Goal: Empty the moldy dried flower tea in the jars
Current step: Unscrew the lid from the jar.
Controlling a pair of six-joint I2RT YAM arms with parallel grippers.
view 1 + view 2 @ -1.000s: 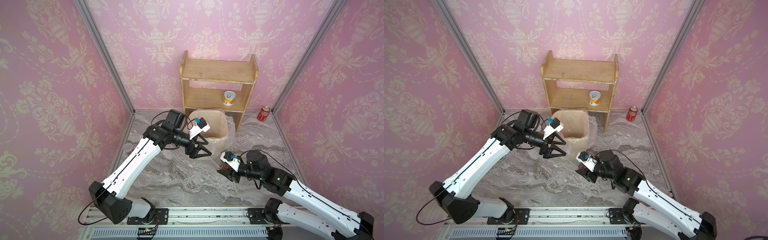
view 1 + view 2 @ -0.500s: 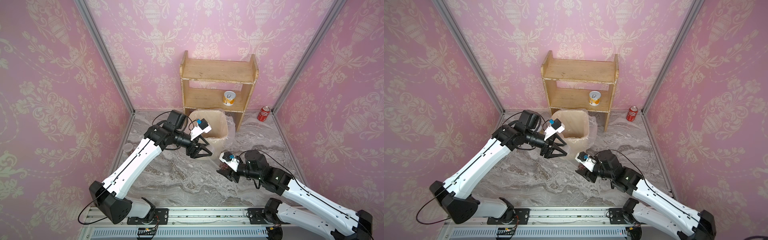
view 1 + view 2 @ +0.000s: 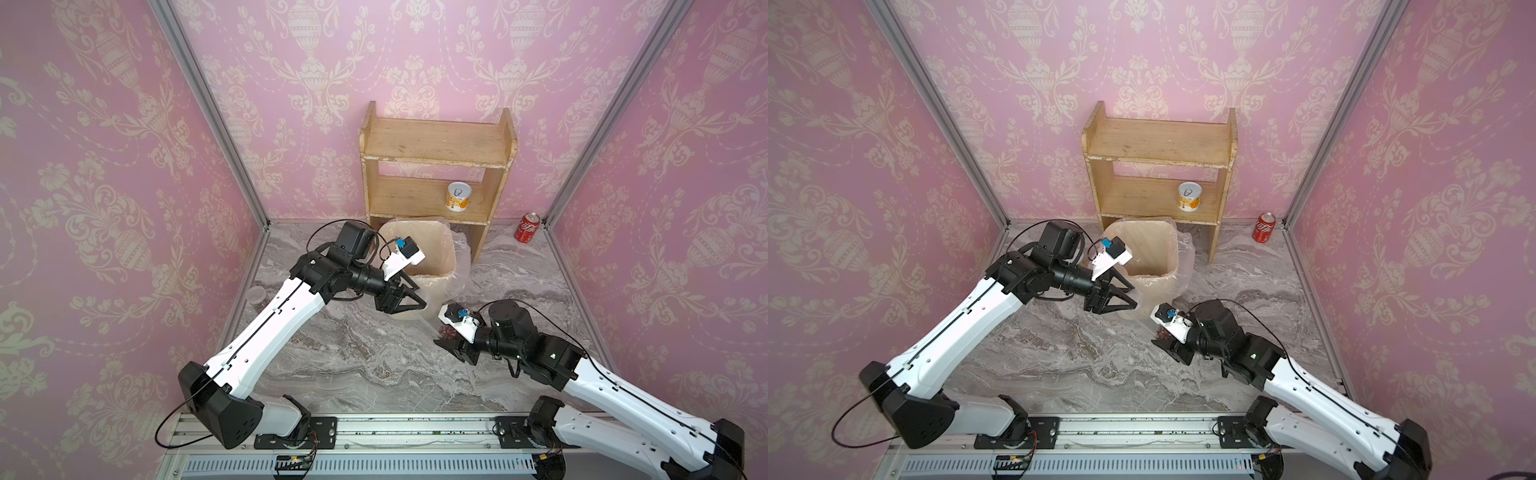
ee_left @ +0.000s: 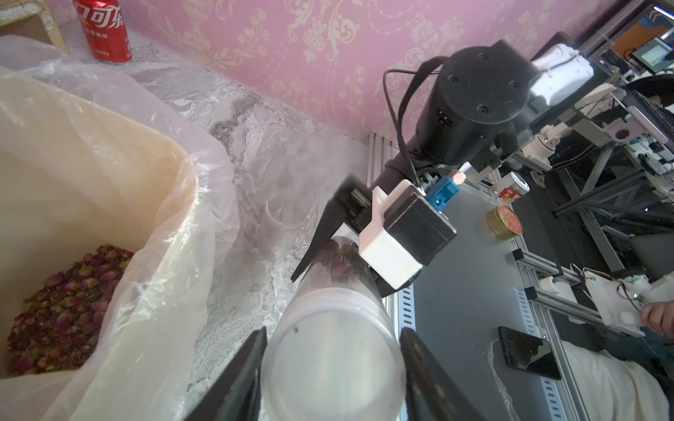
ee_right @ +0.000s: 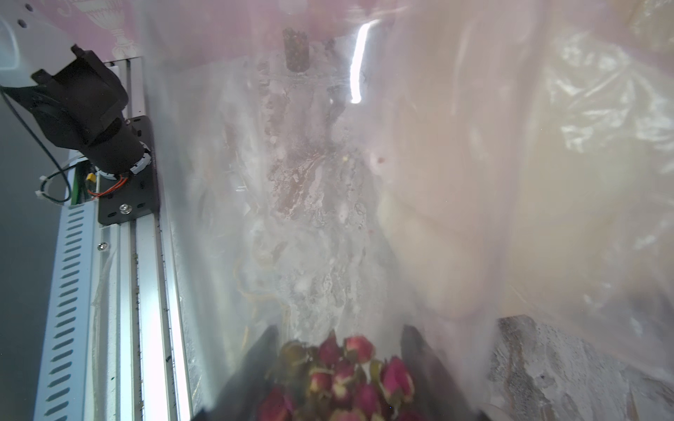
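The step now is getting the top off a jar so the tea can go out. The right claw (image 5: 339, 368) is pinching the jar (image 4: 350, 277) around its body and holds it on its side in the air, over the middle of the surface (image 3: 353, 365), just in front of the bin (image 3: 451, 249). The bin stands near the back edge of the surface. The moldy dried flower tea (image 4: 341, 262), little pink and brown buds, is inside the jar, down at the end the right claw holds. The left claw (image 4: 332, 333) has its two fingers one on each side of the round cloudy lid (image 4: 332, 364). In the left wrist view they look pressed against it, so it seems to be pinching the lid. Some buds lie in the bin (image 4: 54, 302) already. A clear jar with nothing in it (image 4: 284, 215) stands on the surface near the bin, so I think at least one jar is done. Next, the left claw likely needs to turn or pull the lid off while the right claw holds tight. Then the jar must be tipped over the bin, mouth down, so no buds fall on the surface.
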